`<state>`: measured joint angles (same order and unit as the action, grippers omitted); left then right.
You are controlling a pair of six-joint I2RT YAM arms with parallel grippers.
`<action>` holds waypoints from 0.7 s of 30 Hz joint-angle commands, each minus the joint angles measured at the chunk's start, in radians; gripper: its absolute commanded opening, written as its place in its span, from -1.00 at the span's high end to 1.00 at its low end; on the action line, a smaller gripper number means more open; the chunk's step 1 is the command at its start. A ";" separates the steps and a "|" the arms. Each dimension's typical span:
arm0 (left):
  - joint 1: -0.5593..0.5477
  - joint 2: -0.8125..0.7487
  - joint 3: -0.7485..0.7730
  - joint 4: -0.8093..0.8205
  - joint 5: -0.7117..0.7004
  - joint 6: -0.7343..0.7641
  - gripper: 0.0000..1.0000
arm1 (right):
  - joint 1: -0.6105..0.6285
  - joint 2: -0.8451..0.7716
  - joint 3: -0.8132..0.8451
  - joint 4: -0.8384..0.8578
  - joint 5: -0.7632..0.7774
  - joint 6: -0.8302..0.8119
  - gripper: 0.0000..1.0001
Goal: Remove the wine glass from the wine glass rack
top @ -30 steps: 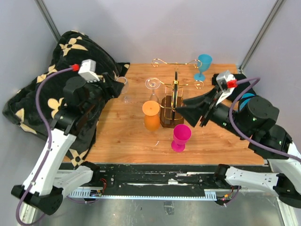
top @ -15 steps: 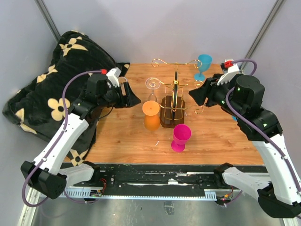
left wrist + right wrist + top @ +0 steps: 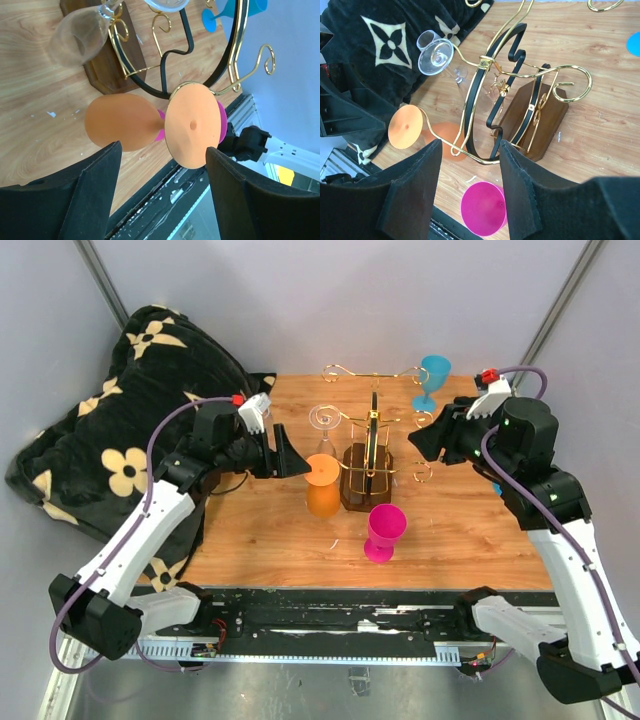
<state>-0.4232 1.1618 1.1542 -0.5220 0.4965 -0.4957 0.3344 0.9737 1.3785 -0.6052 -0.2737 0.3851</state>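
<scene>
1. Jaws, left: released and spread wide, nothing gripped. They point at the orange wine glass [image 3: 322, 485] from just to its left, without touching it. In the left wrist view the two dark fingers [image 3: 85, 200] frame the glass, their tips overlapping its outline.
2. Jaws, right: also released and empty. They hang over the surface to the right of the wine glass rack [image 3: 372, 455], apart from it. The right wrist view looks down between the fingers [image 3: 412, 192] onto the rack.
3. Orange wine glass: hangs upside down from the rack's near-left arm. Its round foot is uppermost, caught in the gold wire, with the bowl below.
4. Clear wine glass [image 3: 322, 420]: hangs the same way from the arm just behind the orange one.
5. Rack: upright mid-surface, dark wooden base [image 3: 362, 492] flat on the wooden surface [image 3: 460, 530].
6. Magenta wine glass [image 3: 385, 532]: upright on the surface, near the base on its near side.
7. Blue wine glass [image 3: 432, 380]: upright at the far edge, beside the rack's rear scroll arm.
8. Black blanket with cream flowers [image 3: 110, 430]: heaped at the left, lapping over the surface's left edge.
</scene>
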 commanded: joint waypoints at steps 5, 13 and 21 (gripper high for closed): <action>-0.028 0.027 -0.024 0.067 0.074 -0.016 -0.29 | -0.063 -0.025 -0.026 0.050 -0.059 0.015 -0.02; -0.038 0.049 -0.005 0.066 0.094 -0.016 0.55 | -0.097 -0.038 -0.045 0.058 -0.079 0.020 -0.02; -0.038 0.048 0.021 0.027 0.080 0.005 0.99 | -0.109 -0.045 -0.054 0.069 -0.088 0.026 -0.03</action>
<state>-0.4599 1.2053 1.1614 -0.4583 0.5808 -0.5194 0.2443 0.9459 1.3357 -0.5732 -0.3401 0.3973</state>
